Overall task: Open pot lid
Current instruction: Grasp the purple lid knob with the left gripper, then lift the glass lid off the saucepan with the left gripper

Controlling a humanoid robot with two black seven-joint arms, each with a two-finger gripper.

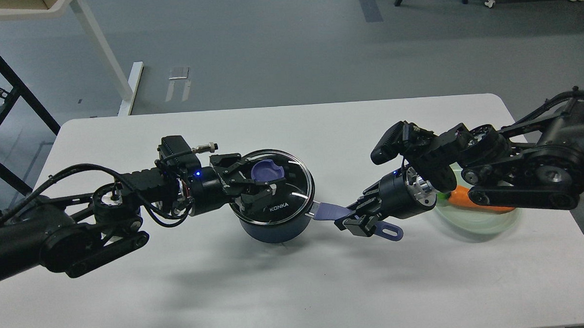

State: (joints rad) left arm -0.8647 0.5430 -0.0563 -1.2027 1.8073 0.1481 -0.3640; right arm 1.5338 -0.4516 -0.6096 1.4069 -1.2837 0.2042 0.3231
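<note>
The dark-blue pot point(275, 228) stands on the white table point(296, 290), a little left of the middle. The glass lid point(289, 195) with white "KONKA" lettering sits on it. My left gripper point(261, 177) comes in from the left, its two fingers closed on either side of the lid's purple-blue knob point(269, 170). The pot's lavender handle point(330, 211) points right. My right gripper point(354, 221) is shut on the handle near its end; the tip with the hole point(390, 232) sticks out beyond the fingers.
A pale-green glass plate point(483, 224) with a carrot point(465, 197) lies at the right, under my right forearm. Table legs and a black frame stand on the grey floor beyond the far left edge.
</note>
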